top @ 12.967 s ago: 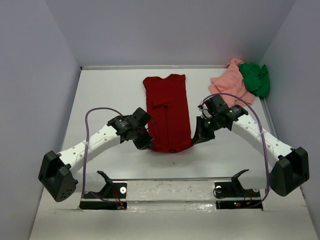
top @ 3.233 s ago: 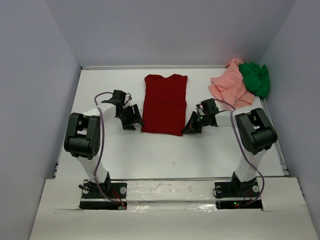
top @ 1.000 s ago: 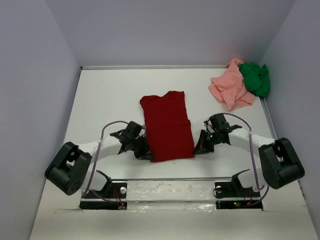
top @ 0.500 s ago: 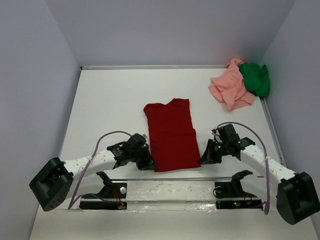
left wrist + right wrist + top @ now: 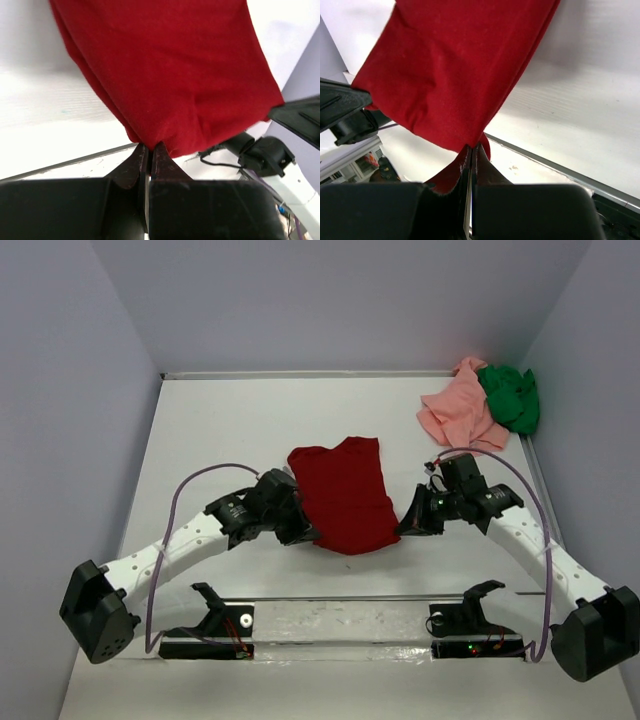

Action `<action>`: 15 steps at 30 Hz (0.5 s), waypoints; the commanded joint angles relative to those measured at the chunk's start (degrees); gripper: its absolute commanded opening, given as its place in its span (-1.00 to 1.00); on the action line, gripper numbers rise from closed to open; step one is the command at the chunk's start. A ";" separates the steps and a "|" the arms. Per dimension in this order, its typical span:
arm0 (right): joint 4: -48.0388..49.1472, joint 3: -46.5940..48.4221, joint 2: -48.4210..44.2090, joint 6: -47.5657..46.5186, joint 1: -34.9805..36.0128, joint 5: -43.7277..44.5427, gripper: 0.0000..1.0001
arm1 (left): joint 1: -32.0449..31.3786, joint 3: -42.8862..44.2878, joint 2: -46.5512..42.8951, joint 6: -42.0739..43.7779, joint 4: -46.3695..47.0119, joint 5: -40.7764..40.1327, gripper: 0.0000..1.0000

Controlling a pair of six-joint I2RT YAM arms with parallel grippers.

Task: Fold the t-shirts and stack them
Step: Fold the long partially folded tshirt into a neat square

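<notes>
While both arms reach inward from its near edge, the white table [image 5: 220,430] bears all 3 t-shirts. The left arm [image 5: 170,550] stretches from the table's near left corner toward its middle. The right arm [image 5: 535,540] does likewise from the near right corner.

Between them, around the middle of the table, is the dark red t-shirt [image 5: 342,490]. It is folded into a narrow panel running from the table's near side toward its far side. Its far end lies on the table, while its near end is raised off the table and sags in a curve between the 2 grippers.

The salmon pink t-shirt [image 5: 458,420] sits crumpled at the table's far right corner. The bright green t-shirt [image 5: 510,395] is bunched against its right side, touching it, by the table's right edge. Only the green one is well apart from the arms.

The left gripper [image 5: 303,533] is pinched tight on the dark red t-shirt's near left corner. In the left wrist view its fingers [image 5: 165,165] meet with only the cloth's edge between them. The right gripper [image 5: 410,523] is likewise clamped on the near right corner. In the right wrist view a small flap of red cloth pokes out beside its fingers [image 5: 492,175], above the table's near edge.
</notes>
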 commanded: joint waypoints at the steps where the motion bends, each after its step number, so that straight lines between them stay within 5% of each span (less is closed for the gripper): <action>1: -2.59 6.40 1.33 -1.35 0.48 1.33 -1.00 | 2.50 4.06 -0.86 2.31 -7.12 -3.10 -1.00; 15: -3.47 20.20 12.66 -4.78 0.48 2.12 -1.00 | 15.43 11.44 1.59 11.45 -12.49 -1.78 -1.00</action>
